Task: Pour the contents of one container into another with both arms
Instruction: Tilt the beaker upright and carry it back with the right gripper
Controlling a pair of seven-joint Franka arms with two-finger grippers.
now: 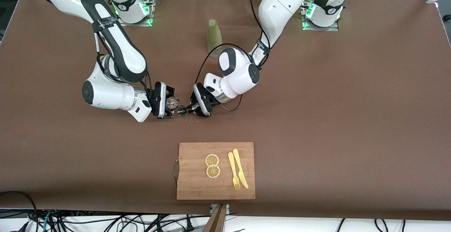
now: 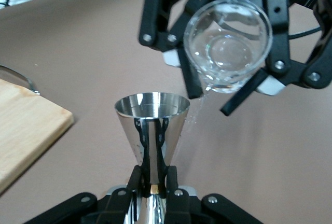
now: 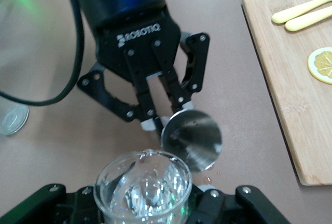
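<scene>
My left gripper (image 1: pixel 192 109) is shut on the narrow waist of the silvery jigger (image 1: pixel 182 110), holding it over the brown table between the green bottle and the cutting board. In the left wrist view the jigger (image 2: pixel 152 125) stands with one open cone facing up, pinched by the left gripper (image 2: pixel 153 175). My right gripper (image 1: pixel 169 103) is shut on the clear glass cup (image 1: pixel 172 102). The cup (image 2: pixel 228 45) is tipped with its mouth toward the jigger, and a thin trickle runs from its lip beside the jigger's rim. The right wrist view shows cup (image 3: pixel 142 187) and jigger (image 3: pixel 192 140) rim to rim.
A tall olive-green bottle (image 1: pixel 214 36) stands between the arms' bases. The wooden cutting board (image 1: pixel 192 186) lies nearer the camera, carrying two lemon slices (image 1: pixel 212 165), a yellow fork (image 1: pixel 233 170) and a yellow knife (image 1: pixel 240 168). Small droplets (image 3: pixel 210 175) wet the table under the jigger.
</scene>
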